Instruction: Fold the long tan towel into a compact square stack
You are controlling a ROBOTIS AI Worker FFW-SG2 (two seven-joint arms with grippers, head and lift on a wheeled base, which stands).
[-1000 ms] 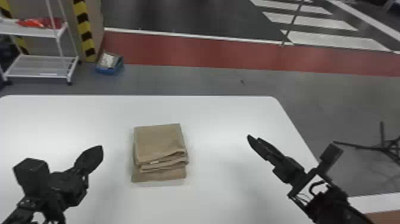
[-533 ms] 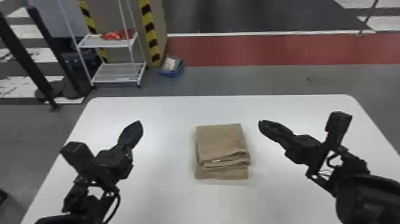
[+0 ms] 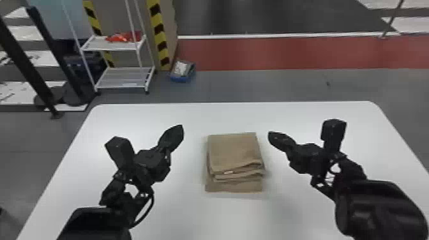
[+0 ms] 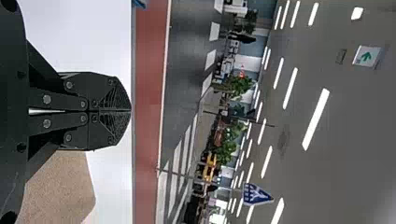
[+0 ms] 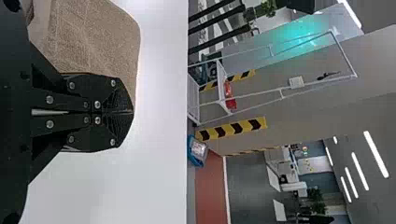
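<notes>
Table, one: white, smooth top, pale sheen on the surface; far edge straight, both far corners rounded, sides running outward toward the near end.
On it, one tan towel: folded into a compact, squarish stack, lying flat near the middle. Upper layers slightly askew, with folded edges showing along the near side and one small pale mark among them; lowest layer projecting beyond the upper ones toward the near end.
</notes>
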